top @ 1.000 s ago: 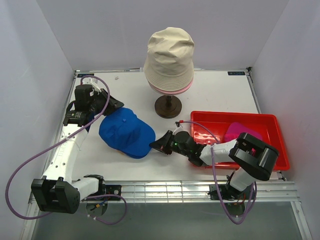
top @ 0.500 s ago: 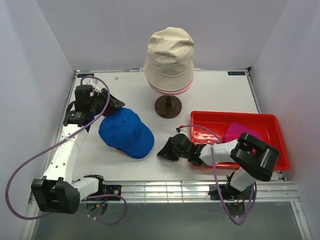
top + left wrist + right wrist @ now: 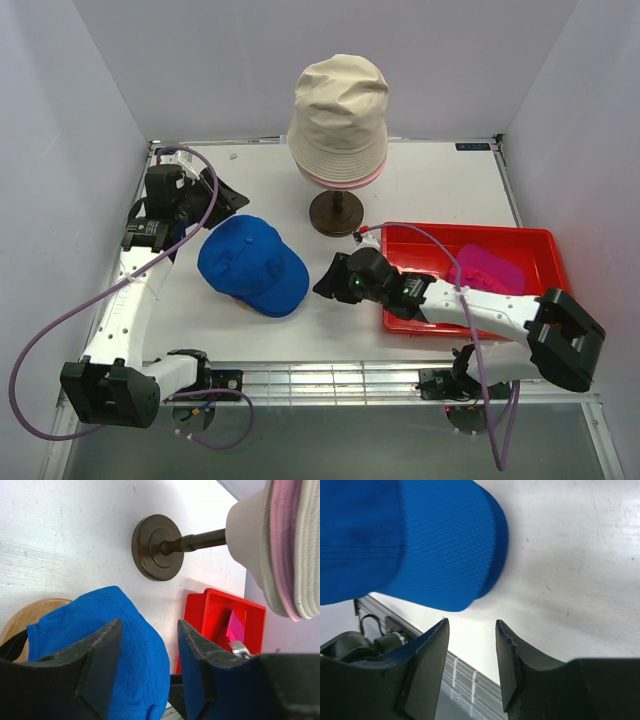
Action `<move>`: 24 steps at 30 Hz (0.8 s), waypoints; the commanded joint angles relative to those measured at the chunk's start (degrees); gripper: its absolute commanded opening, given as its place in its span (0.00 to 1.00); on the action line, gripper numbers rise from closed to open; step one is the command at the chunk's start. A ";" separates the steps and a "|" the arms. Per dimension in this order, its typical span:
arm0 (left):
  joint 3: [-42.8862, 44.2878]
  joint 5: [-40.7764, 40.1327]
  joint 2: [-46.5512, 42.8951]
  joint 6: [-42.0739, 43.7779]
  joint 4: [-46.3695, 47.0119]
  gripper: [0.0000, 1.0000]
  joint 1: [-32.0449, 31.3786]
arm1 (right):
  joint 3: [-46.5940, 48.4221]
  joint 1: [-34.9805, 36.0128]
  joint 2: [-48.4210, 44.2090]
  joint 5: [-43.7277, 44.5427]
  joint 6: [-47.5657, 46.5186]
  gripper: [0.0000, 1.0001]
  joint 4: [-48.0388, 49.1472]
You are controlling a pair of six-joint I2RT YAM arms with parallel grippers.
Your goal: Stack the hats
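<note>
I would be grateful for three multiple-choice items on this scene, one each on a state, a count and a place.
1. The right gripper is:
A. shut tight
B. open, holding nothing
C. out of every view

2. How many hats sit on the hat stand?
A. one
B. two
C. four

3. The magenta cap lies:
A. on the hat stand
B. in the right gripper
C. in the red tray

Answers:
1. B: its fingers stand apart with nothing between them.
2. B: a beige bucket hat sits over a pink bucket hat, whose brim shows below.
3. C: it lies inside the tray's walls.
</note>
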 commanded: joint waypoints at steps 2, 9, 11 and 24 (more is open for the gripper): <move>4.90 -0.97 -2.22 1.84 -0.14 0.61 -0.26 | 5.11 -0.48 -9.07 5.52 -6.10 0.50 -14.62; 9.47 0.61 -2.04 1.75 0.91 0.66 -0.26 | 14.16 -9.17 -23.15 15.18 -11.38 0.56 -43.87; 10.00 1.92 -2.22 0.71 1.70 0.66 -0.26 | 18.27 -11.38 -25.61 17.21 -12.34 0.60 -50.50; 10.18 9.22 -3.80 -2.38 7.15 0.66 -0.26 | 23.40 -22.55 -19.64 23.81 -12.79 0.78 -77.86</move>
